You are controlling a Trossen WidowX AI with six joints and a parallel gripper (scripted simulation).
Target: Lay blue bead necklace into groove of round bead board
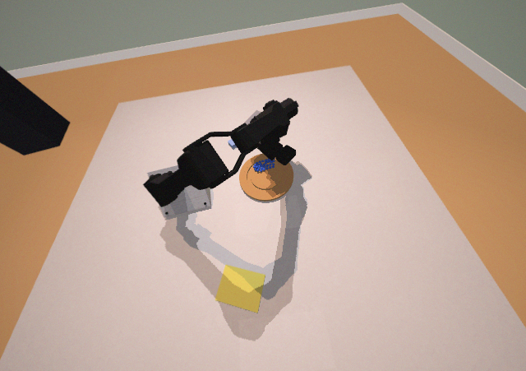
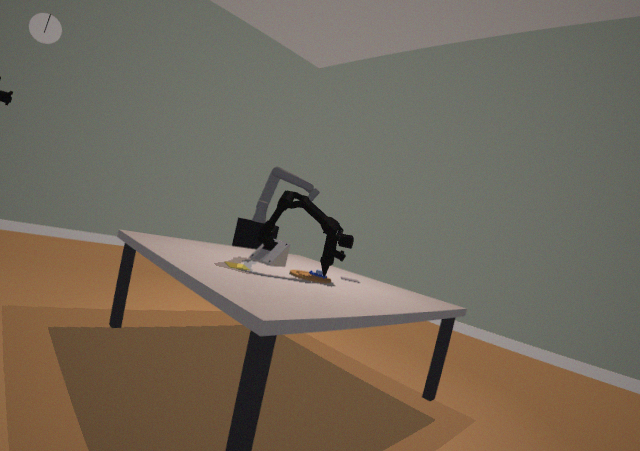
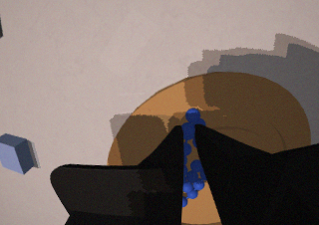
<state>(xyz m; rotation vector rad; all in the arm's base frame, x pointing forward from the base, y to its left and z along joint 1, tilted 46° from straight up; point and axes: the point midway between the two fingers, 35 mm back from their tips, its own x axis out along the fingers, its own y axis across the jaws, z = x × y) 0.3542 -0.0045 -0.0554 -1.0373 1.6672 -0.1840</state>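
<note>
The round orange-brown bead board (image 1: 266, 194) (image 2: 296, 272) (image 3: 239, 83) lies flat on the table, with a thin ring groove partly visible. The blue bead necklace (image 1: 264, 165) (image 2: 315, 273) (image 3: 195, 166) is bunched in a narrow clump over one side of the board, not spread round the ring. My gripper (image 2: 325, 274) (image 3: 187, 130) is shut on the necklace, low over the board, with beads between and just beyond the fingertips. The fingers hide part of the clump and groove, and I cannot tell whether any beads sit in the groove.
A small light-blue block (image 1: 232, 143) (image 3: 15, 153) lies beside the board, close to the arm in the top view. A yellow square (image 1: 240, 288) (image 2: 236, 266) lies flat farther off. The arm's grey base stand (image 1: 199, 201) is on the table (image 1: 361, 273). Arm shadows cross the board.
</note>
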